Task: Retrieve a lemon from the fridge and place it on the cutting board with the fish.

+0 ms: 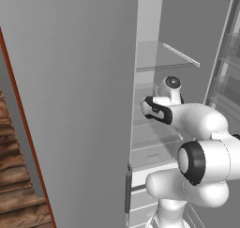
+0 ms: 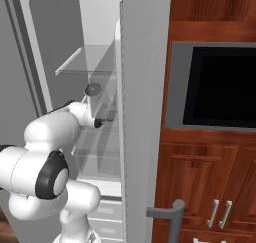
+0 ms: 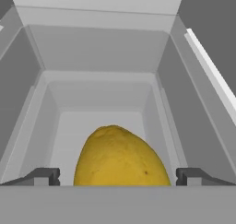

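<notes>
Inside the open fridge (image 1: 187, 39), the lemon (image 3: 120, 157) sits in a white bin, between the spread, empty fingers (image 3: 44, 176). It is probably light, firm and waxy, apt to roll; best pinched across its widest middle, though its lower half is hidden

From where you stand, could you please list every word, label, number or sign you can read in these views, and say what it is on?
There is no readable text.
The fridge, its door and glass shelves are plain grey and white.
The lemon between the open pincer tips bears no sticker.
The black microwave front and the wooden cabinets carry no writing.
</notes>
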